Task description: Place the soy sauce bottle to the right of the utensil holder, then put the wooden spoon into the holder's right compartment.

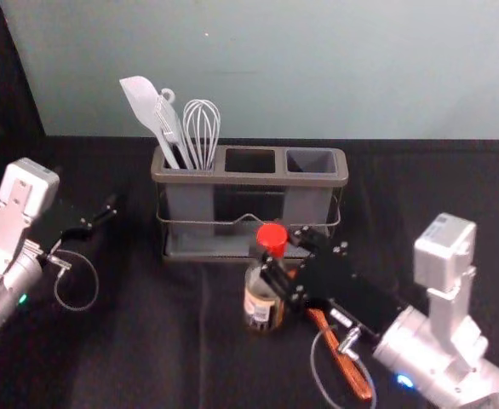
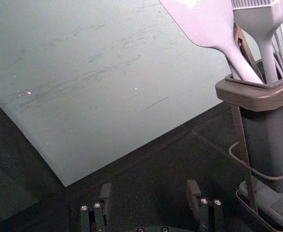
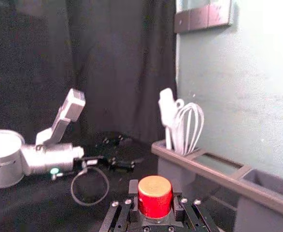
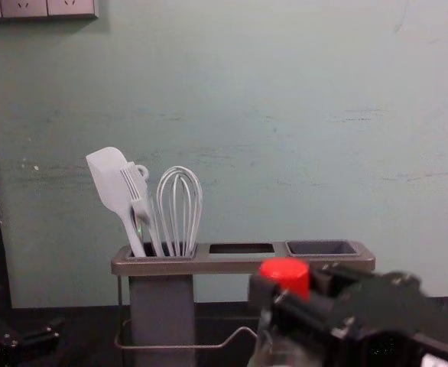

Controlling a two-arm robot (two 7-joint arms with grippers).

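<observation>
The holder [image 1: 249, 179] stands on the tabletop [image 1: 147, 358], its left compartment bearing the spatula [image 1: 139, 102], brush [image 1: 170, 128] and whisk [image 1: 202, 128], left to right. The bottle [image 1: 261, 305] is before the holder, between the tips of the right end effector [image 1: 282, 256]. The spoon [image 1: 352, 375] lies right of the bottle, partly beneath that arm. The left end effector [image 1: 101, 216] is left of the holder.
</observation>
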